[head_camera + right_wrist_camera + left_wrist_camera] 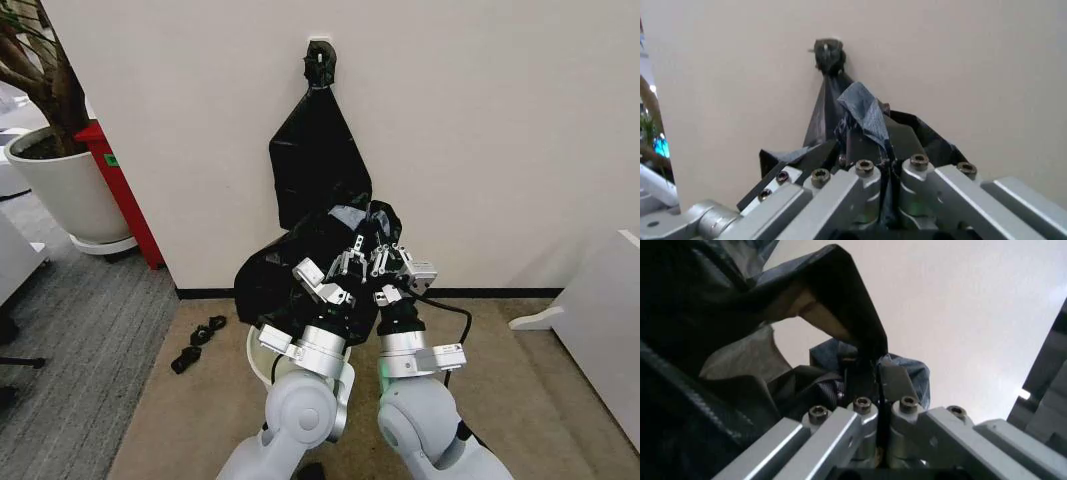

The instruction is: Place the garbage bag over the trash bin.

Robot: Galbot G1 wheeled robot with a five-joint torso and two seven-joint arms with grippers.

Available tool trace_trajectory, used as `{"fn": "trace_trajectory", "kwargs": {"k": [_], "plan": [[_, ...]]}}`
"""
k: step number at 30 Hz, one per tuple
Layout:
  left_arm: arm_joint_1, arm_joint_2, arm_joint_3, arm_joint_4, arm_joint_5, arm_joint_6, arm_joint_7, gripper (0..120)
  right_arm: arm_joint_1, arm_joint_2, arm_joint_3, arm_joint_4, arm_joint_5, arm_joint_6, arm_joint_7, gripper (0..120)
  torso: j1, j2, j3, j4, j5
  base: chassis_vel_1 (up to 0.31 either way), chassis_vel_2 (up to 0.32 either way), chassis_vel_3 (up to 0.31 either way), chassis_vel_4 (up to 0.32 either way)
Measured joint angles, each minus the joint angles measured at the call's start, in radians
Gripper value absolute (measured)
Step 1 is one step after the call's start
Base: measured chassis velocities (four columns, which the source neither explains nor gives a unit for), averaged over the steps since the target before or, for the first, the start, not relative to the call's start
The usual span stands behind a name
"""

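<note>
The thin, glossy black plastic garbage bag [300,275] hangs bunched in front of the robot, low against the white wall [500,130], draped over most of the small cream-white round trash bin [252,345], of which a sliver of rim shows at floor level. The left claw [348,264] is pressed together on a fold of the film; the right claw [386,262], just beside it, pinches another fold the same way. Above, a second black bag bundle [318,150] tapers to a knot on a wall hook [320,60]. To do this step well, the two claws should probably part sideways to stretch the mouth wider than the rim before lowering it evenly. A large white plant pot [60,190] stands well apart.
</note>
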Motion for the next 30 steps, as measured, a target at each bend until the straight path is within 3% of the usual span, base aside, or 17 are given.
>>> {"fn": "trace_trajectory", "kwargs": {"k": [7,12,18,30], "plan": [[0.001,0.129,-0.086,-0.073,-0.062,0.007,-0.002,0,0.033,0.012,-0.016,-0.034,0.000,0.003,-0.004,0,0.000,0.000,0.000,0.0001,-0.0004,0.000,0.000,0.000,0.000],[-0.009,0.180,-0.134,-0.106,-0.105,0.003,-0.002,0,0.047,0.020,-0.020,-0.049,-0.007,0.003,-0.007,0,0.000,0.000,0.000,0.0002,-0.0004,0.000,0.000,0.000,0.000],[-0.018,0.202,-0.171,-0.141,-0.146,0.003,-0.002,0,0.046,0.026,-0.024,-0.052,-0.015,0.004,-0.008,0,0.000,0.000,0.000,0.0002,-0.0003,0.000,0.000,0.000,0.000],[-0.061,0.163,-0.206,-0.167,-0.172,0.001,0.002,0,0.039,0.015,-0.015,-0.045,-0.018,0.002,-0.008,0,0.000,0.000,0.000,0.0000,-0.0002,0.000,0.000,0.000,0.000]]}}
